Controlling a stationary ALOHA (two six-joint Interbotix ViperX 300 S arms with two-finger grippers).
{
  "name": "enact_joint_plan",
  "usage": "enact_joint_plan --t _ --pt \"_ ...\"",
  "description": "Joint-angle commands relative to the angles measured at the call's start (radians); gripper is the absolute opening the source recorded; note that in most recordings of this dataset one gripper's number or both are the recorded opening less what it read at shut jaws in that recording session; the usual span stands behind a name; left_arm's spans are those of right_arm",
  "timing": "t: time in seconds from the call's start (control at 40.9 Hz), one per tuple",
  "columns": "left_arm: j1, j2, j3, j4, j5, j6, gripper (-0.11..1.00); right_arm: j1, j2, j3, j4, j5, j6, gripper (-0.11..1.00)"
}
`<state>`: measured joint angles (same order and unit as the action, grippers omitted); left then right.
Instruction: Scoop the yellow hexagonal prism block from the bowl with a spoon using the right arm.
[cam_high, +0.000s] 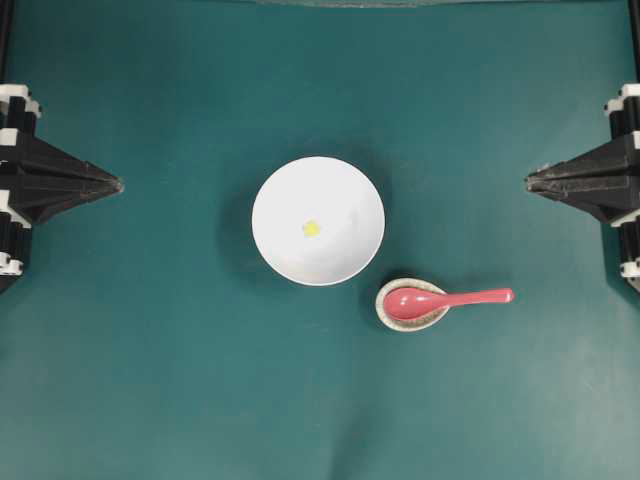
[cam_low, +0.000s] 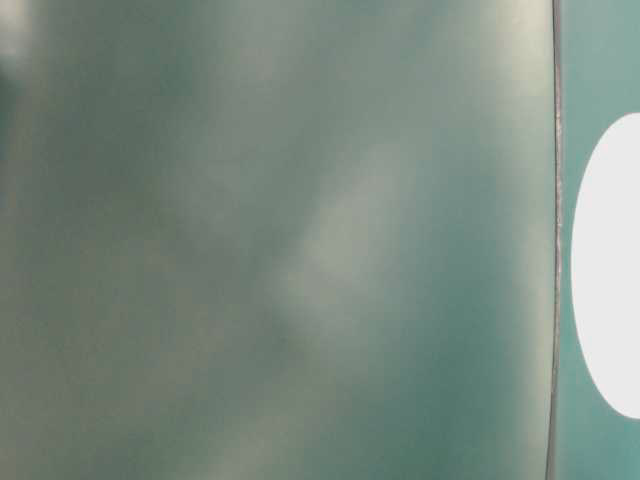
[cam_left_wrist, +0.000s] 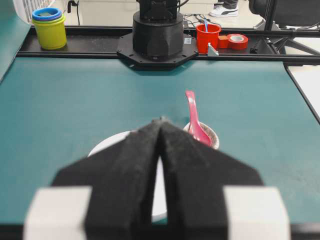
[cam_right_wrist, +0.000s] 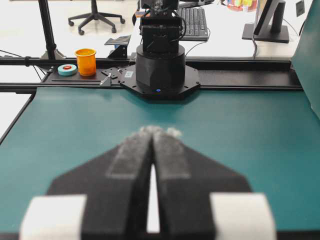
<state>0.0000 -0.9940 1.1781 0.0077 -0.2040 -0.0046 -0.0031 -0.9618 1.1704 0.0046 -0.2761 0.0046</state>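
A tiny yellow hexagonal prism block (cam_high: 311, 228) lies inside the white bowl (cam_high: 340, 190) at the table's middle. The pink-red spoon (cam_high: 445, 299) rests with its scoop in a small speckled spoon rest (cam_high: 395, 318), handle pointing right. The left wrist view also shows the bowl (cam_left_wrist: 107, 144) and the spoon (cam_left_wrist: 193, 120) beyond the left fingers. My left gripper (cam_high: 118, 184) is shut at the left edge, far from the bowl. At the right edge my right gripper (cam_high: 528, 181) is shut, empty, above and to the right of the spoon. Its tips (cam_right_wrist: 159, 131) meet over bare mat.
A teal mat (cam_high: 180, 380) covers the table. The opposite arm's base (cam_left_wrist: 158, 35) stands at the far edge, with cups (cam_left_wrist: 49, 27) and red tape (cam_left_wrist: 236, 41) on the rail behind it. The table-level view is a blur with a white patch (cam_low: 608, 270) at right.
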Motion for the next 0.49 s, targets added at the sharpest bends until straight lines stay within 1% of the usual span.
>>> enact_joint_plan --t 0.0,0.073,0.196,0.318,0.416,0.465 --pt "0.002 0.008 -0.028 0.003 -0.003 -0.002 -0.01 -0.002 0.005 -0.018 0.003 -0.003 0.002 0.01" --pt "0.002 0.009 -0.028 0.003 -0.003 -0.002 -0.01 -0.002 0.008 -0.018 0.005 -0.002 0.002 0.07" --pt "0.002 0.009 -0.028 0.002 -0.003 -0.002 -0.01 -0.002 0.008 -0.017 0.006 0.006 0.002 0.25" --pt "0.002 0.009 -0.026 0.003 -0.003 -0.002 -0.01 -0.002 0.017 -0.015 0.009 0.017 0.003 0.4" --pt "0.003 0.012 -0.026 0.003 -0.003 -0.003 -0.01 -0.002 0.037 -0.009 0.015 0.014 0.006 0.45" --pt "0.003 0.015 -0.026 0.003 -0.003 -0.003 -0.01 -0.002 0.048 -0.008 0.02 0.012 0.006 0.46"
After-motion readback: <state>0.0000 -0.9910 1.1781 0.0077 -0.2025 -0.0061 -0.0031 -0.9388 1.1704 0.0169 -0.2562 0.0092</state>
